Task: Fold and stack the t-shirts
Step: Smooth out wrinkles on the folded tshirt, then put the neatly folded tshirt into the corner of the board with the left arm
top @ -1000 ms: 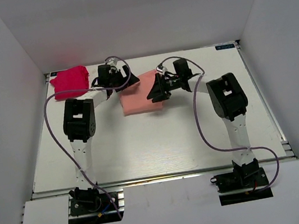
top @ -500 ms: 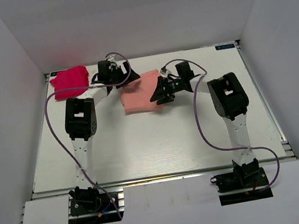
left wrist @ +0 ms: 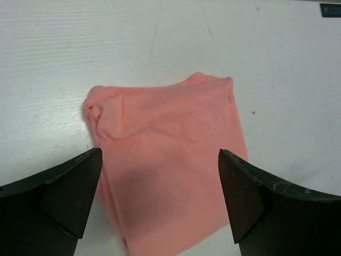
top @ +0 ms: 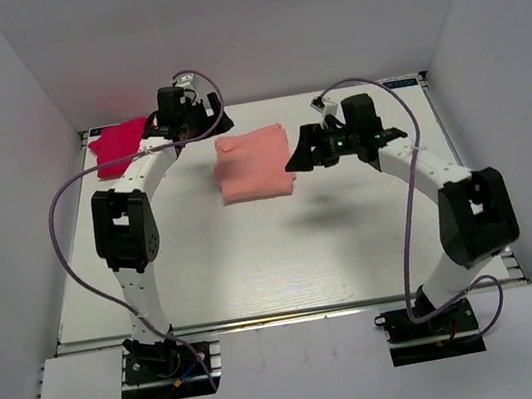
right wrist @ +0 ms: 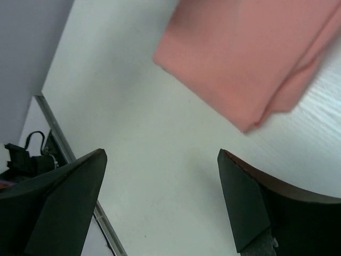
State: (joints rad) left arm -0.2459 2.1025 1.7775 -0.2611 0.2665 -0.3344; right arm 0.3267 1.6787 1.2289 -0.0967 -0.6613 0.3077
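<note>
the left fingers [left wrist: 160, 154] and right fingers [right wrist: 161, 154] gape wide, holding nothing, the folded salmon tee [top: 253, 164] lying between them. folding looks done (a tidy rectangle), so stacking seems next: grip it and carry it onto the magenta bundle [top: 121, 146] to the left of the left fingers.

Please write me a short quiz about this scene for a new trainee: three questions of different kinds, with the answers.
1. True or false: the salmon t-shirt lies folded on the table.
2. The left gripper and the right gripper are: A both open and empty; B both shut; C each holding cloth.
3. Fill in: the magenta t-shirt lies at the table's far ___ corner.
Key: 1 true; 2 A; 3 left.
</note>
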